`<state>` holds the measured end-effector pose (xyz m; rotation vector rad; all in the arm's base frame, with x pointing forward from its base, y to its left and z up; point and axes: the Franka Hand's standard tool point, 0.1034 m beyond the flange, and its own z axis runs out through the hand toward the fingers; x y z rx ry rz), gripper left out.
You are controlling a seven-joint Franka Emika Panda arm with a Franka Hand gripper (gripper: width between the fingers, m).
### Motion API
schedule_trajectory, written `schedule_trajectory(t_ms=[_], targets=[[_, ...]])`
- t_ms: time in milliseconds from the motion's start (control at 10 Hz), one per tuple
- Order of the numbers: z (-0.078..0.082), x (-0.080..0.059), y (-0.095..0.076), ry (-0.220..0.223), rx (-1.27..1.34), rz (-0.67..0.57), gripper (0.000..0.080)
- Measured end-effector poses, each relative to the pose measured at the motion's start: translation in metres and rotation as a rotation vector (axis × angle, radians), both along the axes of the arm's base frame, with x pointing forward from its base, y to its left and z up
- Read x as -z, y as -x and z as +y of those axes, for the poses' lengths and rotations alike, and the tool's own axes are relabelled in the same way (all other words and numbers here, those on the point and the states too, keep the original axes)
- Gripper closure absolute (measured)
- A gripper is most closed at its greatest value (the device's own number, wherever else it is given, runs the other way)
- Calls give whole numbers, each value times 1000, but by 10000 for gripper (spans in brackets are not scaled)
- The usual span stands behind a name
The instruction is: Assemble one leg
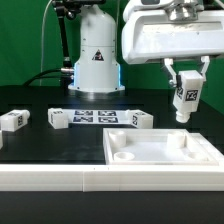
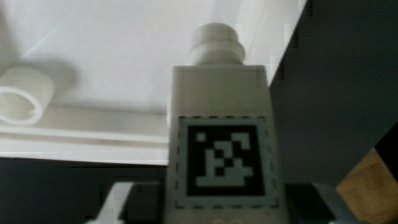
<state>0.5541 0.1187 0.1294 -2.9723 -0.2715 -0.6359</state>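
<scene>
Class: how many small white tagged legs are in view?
5: a leg in the gripper, one at the exterior view's far left, one partly cut off at the left edge just below it, one at each end of the marker board. Others may be hidden.

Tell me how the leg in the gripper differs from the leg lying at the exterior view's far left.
The held leg stands upright; the far-left leg lies on its side. The held leg hangs in the air over the white panel, clamped by the gripper; the far-left leg rests on the black table, untouched. Both are small white posts with a black-and-white tag.
</scene>
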Motion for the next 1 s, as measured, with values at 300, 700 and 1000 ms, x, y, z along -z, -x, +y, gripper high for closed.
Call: schedule_trajectory(t_ms=[300,700,1000], targets=[[-1,2,2,0,2,1,506],[0,8,-17,4,-14,-24,506],[-5,12,-40,24,-44,-127,506]])
